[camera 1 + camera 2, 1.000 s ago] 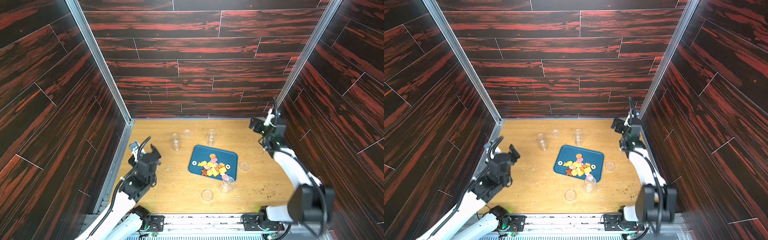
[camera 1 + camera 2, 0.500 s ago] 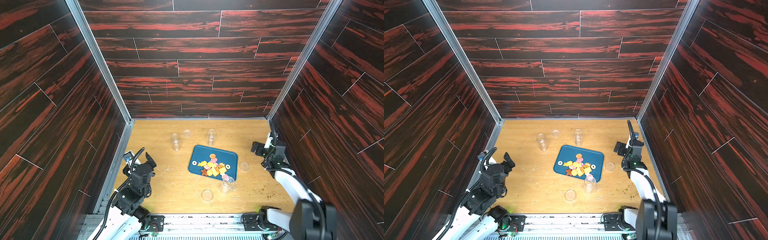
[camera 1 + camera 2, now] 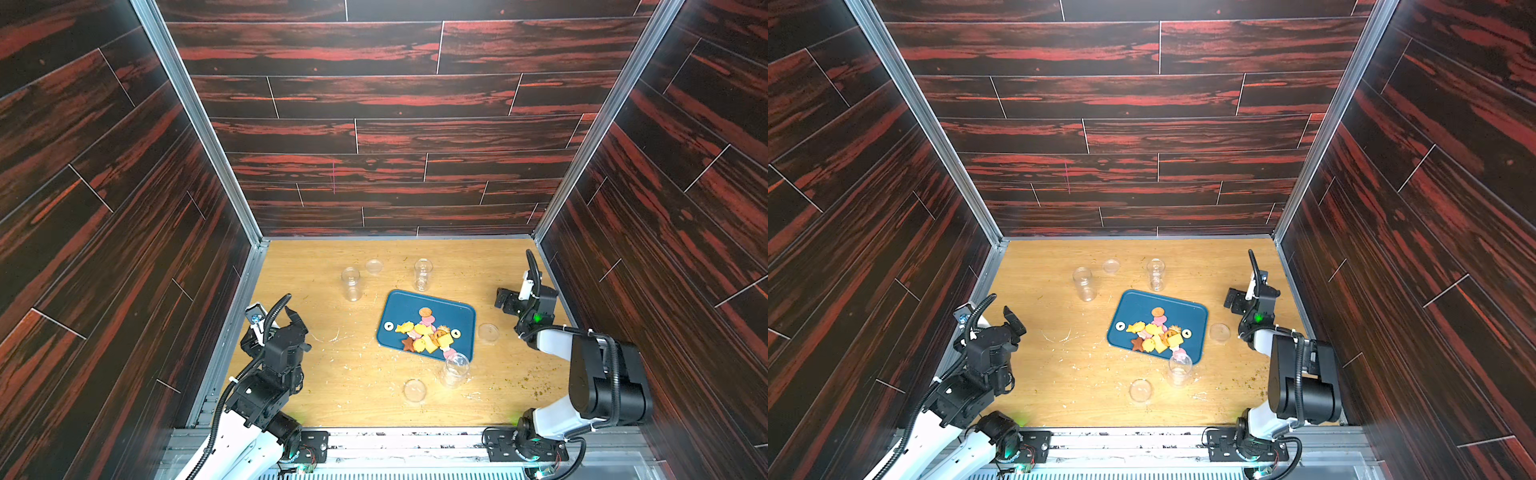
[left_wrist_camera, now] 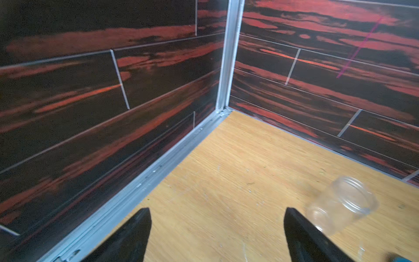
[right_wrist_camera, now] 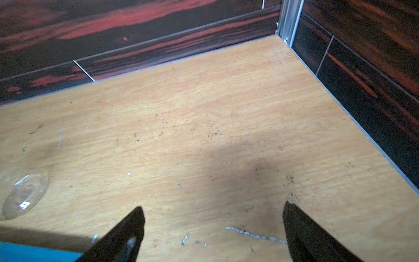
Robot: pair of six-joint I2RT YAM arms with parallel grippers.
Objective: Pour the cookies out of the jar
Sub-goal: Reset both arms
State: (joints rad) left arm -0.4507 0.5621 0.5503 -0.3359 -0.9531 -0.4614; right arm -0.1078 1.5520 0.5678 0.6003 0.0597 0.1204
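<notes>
No legible text, label, brand, number or sign is found. The wall panels [image 3: 374,95], the counter [image 3: 353,374], the blue tray [image 3: 415,301], the cookies [image 3: 424,334] and the clear jars [image 3: 351,284] are seen unmarked in the top views.

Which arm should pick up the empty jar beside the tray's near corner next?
Right, probably. The right gripper is open and nearer that jar; the left gripper, open too, sits farther off across the table. The cookies already lie on the blue tray.
</notes>
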